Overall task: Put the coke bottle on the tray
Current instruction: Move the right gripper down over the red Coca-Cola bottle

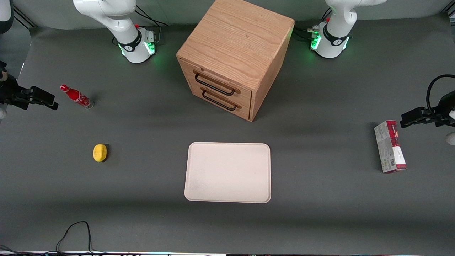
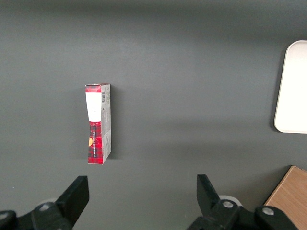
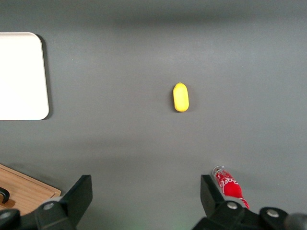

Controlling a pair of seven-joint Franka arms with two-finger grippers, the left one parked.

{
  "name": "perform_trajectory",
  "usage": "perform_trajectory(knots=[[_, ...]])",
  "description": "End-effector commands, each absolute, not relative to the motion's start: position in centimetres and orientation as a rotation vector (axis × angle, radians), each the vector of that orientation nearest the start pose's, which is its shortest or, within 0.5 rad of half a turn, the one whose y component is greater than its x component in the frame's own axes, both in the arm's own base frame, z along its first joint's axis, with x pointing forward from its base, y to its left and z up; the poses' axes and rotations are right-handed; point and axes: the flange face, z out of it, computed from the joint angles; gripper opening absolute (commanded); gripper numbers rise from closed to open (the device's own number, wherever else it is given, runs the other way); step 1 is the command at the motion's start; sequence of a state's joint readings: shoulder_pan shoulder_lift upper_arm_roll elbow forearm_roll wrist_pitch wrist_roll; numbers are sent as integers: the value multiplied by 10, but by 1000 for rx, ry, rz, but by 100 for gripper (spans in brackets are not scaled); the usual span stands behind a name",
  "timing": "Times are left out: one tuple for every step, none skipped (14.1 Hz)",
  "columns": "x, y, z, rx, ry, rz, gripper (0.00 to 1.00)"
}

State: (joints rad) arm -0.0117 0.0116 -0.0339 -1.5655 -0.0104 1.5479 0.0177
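The coke bottle [image 1: 76,96], small and red with white script and a red cap, rests on the grey table toward the working arm's end, farther from the front camera than the lemon. My gripper [image 1: 49,101] hovers beside it, a little further out toward that end of the table. In the right wrist view my gripper [image 3: 144,196] is open with only bare table between the fingers, and the coke bottle [image 3: 229,184] shows just beside one fingertip [image 3: 209,191]. The cream-white tray [image 1: 227,172] lies mid-table with nothing on it, and its corner [image 3: 21,76] shows in that view too.
A yellow lemon [image 1: 100,153] lies nearer the front camera than the bottle. A wooden two-drawer cabinet [image 1: 231,57] stands mid-table, farther from the camera than the tray. A red-and-grey carton [image 1: 390,146] lies toward the parked arm's end. A black cable [image 1: 74,231] loops at the table's front edge.
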Motion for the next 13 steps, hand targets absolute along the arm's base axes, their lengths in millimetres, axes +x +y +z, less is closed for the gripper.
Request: perform_trajectory(knots=[[557, -25, 622, -3122, 114, 62, 100], [557, -26, 617, -3120, 117, 76, 100], [557, -27, 612, -3122, 115, 95, 100], [555, -30, 597, -3130, 127, 148, 100], [545, -42, 579, -3124, 156, 230, 100], [530, -67, 558, -3124, 200, 325, 100], [516, -92, 535, -3137, 215, 381, 100], [502, -104, 516, -3175, 137, 363, 100], [482, -120, 497, -3175, 125, 304, 100], [459, -143, 475, -3160, 140, 253, 100], [438, -157, 457, -3142, 83, 215, 100], [417, -182, 440, -3110, 53, 199, 100], [396, -205, 427, -3081, 50, 166, 100]])
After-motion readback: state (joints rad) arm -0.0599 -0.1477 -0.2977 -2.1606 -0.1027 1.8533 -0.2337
